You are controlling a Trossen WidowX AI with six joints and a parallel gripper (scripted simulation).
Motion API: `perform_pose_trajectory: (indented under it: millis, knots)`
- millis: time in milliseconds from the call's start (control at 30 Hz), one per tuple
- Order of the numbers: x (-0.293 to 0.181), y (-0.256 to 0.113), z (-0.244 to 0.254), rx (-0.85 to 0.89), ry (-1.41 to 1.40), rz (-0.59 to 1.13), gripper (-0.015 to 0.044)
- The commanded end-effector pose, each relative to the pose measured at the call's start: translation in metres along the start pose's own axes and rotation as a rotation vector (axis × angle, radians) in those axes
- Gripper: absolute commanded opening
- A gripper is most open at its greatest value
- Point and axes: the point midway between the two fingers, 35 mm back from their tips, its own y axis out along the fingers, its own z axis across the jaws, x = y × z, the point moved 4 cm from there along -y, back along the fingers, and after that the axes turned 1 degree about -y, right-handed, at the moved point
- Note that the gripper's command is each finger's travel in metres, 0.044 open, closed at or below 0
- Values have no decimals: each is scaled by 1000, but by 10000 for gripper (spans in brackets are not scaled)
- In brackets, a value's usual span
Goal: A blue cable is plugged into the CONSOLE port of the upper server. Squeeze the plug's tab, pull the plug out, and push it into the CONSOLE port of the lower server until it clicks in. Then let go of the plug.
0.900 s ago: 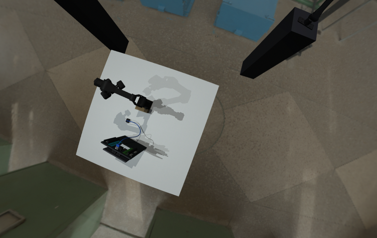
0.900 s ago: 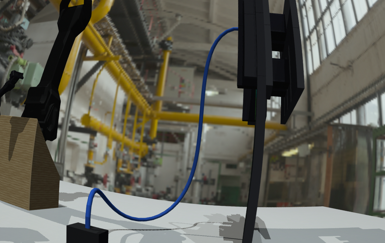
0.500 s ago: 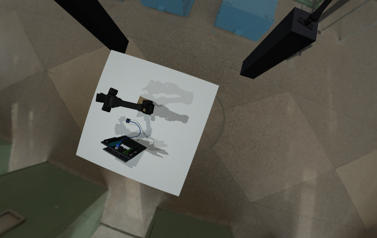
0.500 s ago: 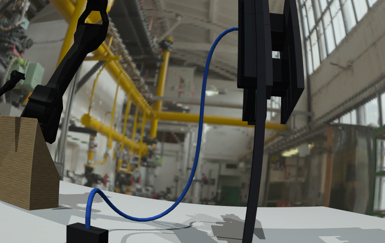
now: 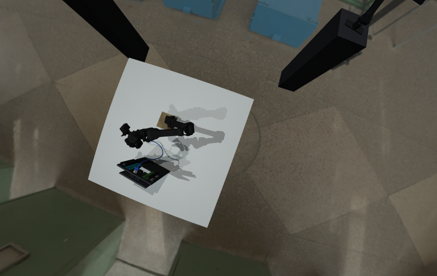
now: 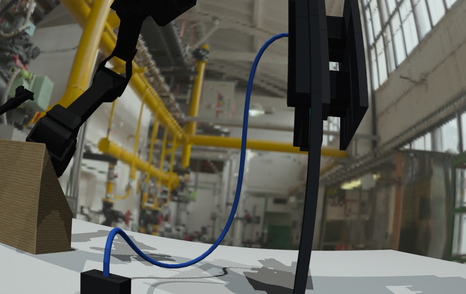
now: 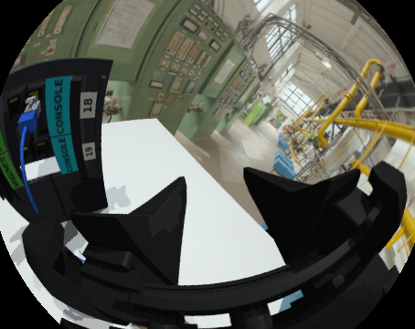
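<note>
The gripper (image 5: 123, 134) (image 7: 215, 177) is about half open, with nothing between its fingers. The blue RJ45-style plug (image 5: 136, 168) (image 7: 27, 121) sits in the upper server's CONSOLE port, in the row marked 18; the port in row 19 below looks like the goal. The step in hand seems to be the approach: swing the fingers left in the wrist view, square them to the plug, straddle body and tab, then squeeze before pulling straight out. The blue cable (image 5: 162, 151) (image 6: 243, 146) (image 7: 24, 169) bows out from the rack (image 5: 159, 168) (image 6: 315, 182) (image 7: 90, 178), so keep the fingers off it. Open room lies before the rack's ports; its label-side edge and neighbouring sockets leave less.
</note>
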Motion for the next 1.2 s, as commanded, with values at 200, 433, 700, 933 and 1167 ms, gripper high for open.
perform_pose_trajectory:
  millis: [200, 433, 700, 933, 1167]
  knots:
    - [15, -46, 118, 16, -827, -605, 239]
    - [11, -59, 137, -7, -963, -730, 239]
    - [11, -59, 137, -7, -963, -730, 239]
    - [41, -34, 158, -8, -962, -732, 239]
    - [50, -24, 167, -8, -961, -734, 239]
